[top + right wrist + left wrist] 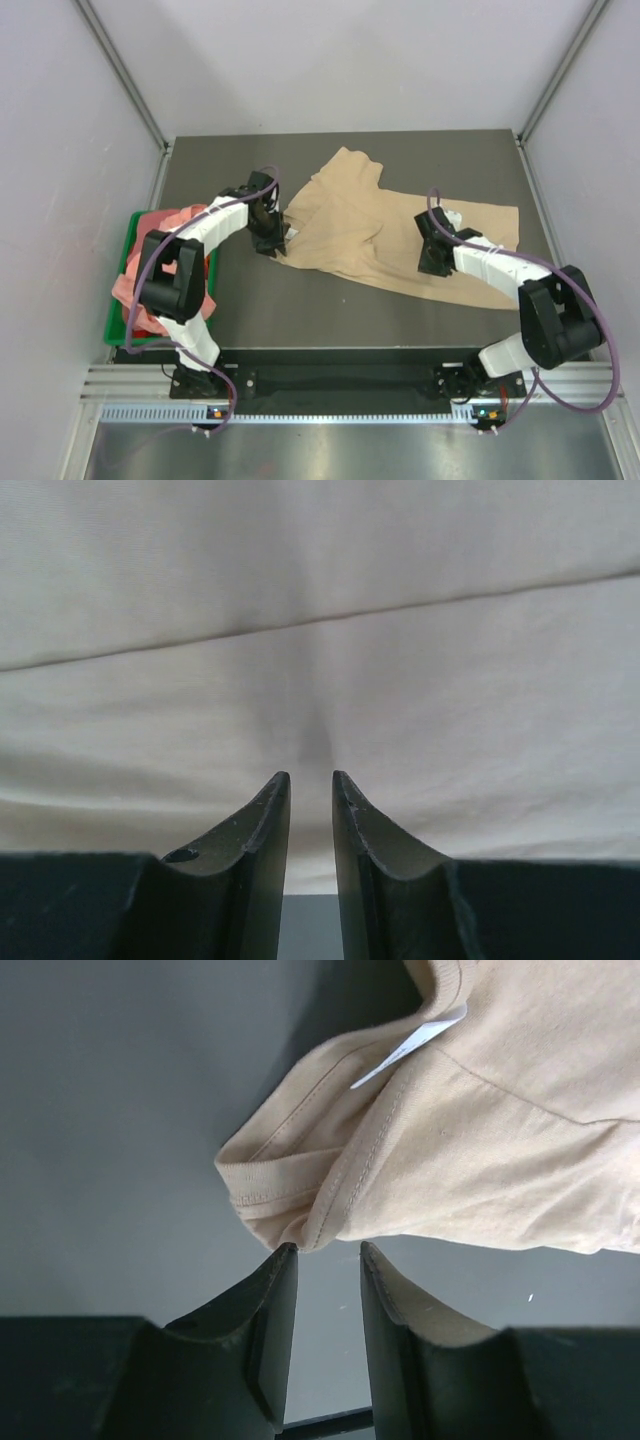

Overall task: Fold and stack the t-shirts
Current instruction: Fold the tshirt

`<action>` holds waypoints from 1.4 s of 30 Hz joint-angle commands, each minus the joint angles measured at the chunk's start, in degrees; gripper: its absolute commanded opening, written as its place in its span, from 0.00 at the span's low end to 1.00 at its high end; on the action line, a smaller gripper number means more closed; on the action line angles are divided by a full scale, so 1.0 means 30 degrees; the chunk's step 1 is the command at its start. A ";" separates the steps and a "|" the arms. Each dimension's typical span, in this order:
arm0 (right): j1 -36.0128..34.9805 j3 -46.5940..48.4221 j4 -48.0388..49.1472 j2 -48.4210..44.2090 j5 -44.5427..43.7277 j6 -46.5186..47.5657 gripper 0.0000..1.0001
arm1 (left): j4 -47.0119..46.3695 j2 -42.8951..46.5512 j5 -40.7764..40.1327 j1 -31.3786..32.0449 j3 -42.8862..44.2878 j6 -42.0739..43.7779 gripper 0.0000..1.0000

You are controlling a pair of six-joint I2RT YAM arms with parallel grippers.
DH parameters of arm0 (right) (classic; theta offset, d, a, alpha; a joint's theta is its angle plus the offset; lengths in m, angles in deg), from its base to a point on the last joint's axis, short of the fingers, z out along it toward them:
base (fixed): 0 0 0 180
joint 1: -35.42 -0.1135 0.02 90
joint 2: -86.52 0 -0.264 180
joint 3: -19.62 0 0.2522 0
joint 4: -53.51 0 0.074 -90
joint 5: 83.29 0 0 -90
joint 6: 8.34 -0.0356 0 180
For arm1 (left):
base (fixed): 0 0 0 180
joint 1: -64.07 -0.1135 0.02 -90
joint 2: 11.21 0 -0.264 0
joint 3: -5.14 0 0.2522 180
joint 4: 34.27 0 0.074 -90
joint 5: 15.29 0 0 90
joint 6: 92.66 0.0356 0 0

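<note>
The tan t-shirt [350,225] lies spread and rumpled on the dark table. My left gripper [277,245] is at its left edge. In the left wrist view my left gripper [328,1250] is open a little, with its tips touching a bunched hem of the shirt [480,1140] next to the white neck label [415,1040]. No cloth is between the fingers. My right gripper [432,265] is over the shirt's right part. In the right wrist view it [310,775] is narrowly open, tips against smooth cloth [320,630]. The salmon-pink t-shirts [185,217] are heaped at the left.
A green plastic bin [112,320] at the table's left edge holds the pink heap, partly hidden by my left arm. Dark table [330,310] shows in front of the tan shirt. Grey walls close in the back and both sides.
</note>
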 commanded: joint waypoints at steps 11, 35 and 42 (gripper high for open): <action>0.2810 -0.2572 0.0018 -0.0297 -0.1008 -0.0429 0.22 | 0.2081 -0.0520 -0.5787 -0.0038 0.1206 -0.0398 0.00; 0.3808 -0.0672 -0.0598 -0.2700 0.1656 0.0302 0.31 | 0.5717 -0.0987 -0.5298 0.0020 0.7787 0.0480 0.30; 0.1613 0.1613 0.1945 -0.1531 0.3473 0.0126 0.31 | 0.0981 -0.2067 0.3491 0.0225 0.7184 0.0016 0.29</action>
